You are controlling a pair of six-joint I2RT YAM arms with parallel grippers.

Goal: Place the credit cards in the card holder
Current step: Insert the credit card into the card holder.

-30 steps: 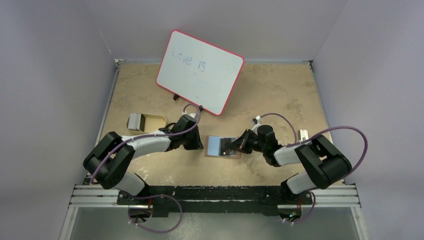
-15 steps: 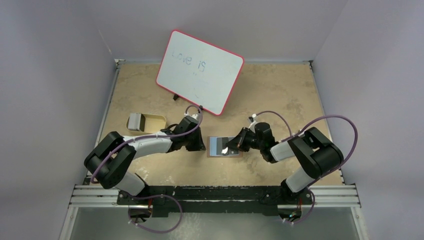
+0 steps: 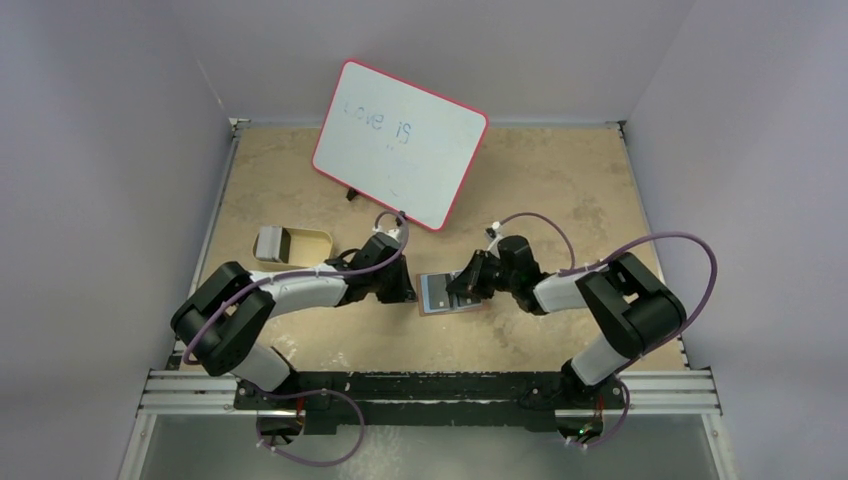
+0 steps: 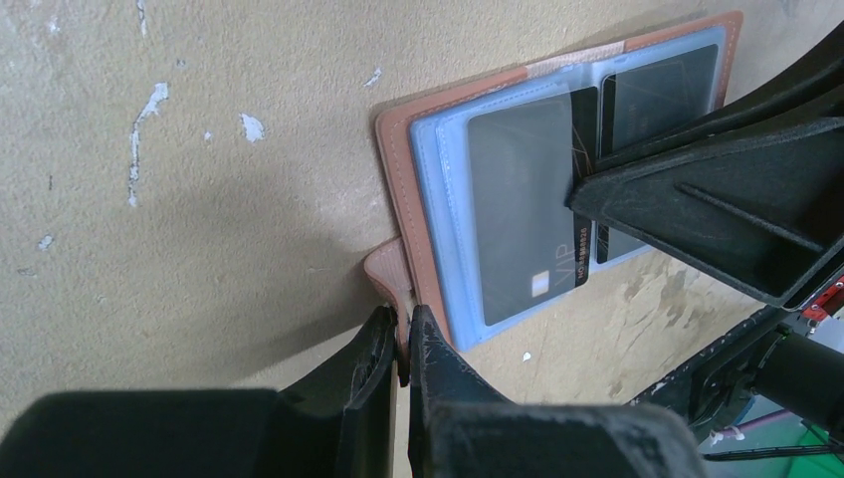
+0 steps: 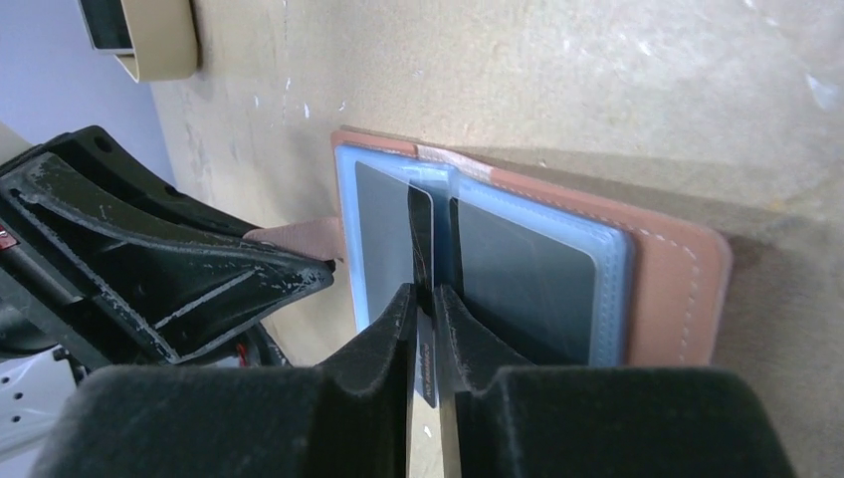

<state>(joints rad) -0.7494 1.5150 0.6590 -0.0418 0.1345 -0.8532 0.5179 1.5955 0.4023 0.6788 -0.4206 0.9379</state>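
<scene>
**Ana:** Where is the card holder?

**Ben:** The card holder (image 3: 450,296) lies open and flat on the table (image 3: 560,190), between the two arms. Its pale blue sleeves face up, with brown leather showing around them.

**Ana:** What is the left arm doing?

**Ben:** The left gripper (image 4: 403,334) has its jaws pressed together on the tab strap (image 4: 388,274) at the holder's outer edge. I judge that this pins the holder so it cannot slide or fold shut while a card is pushed in.

**Ana:** And the right arm?

**Ben:** The right gripper (image 5: 430,299) pinches a dark card (image 4: 518,199) by one end, jaws tight on it. It holds the card low over the page nearest the strap, beside the fold. The free end points toward the sleeve, which suits sliding it in. Whether that edge is already inside the pocket, I cannot tell.

**Ana:** Are there other cards?

**Ben:** A second card (image 4: 657,90) sits in the sleeve on the far page, apart from the gripped one.
</scene>
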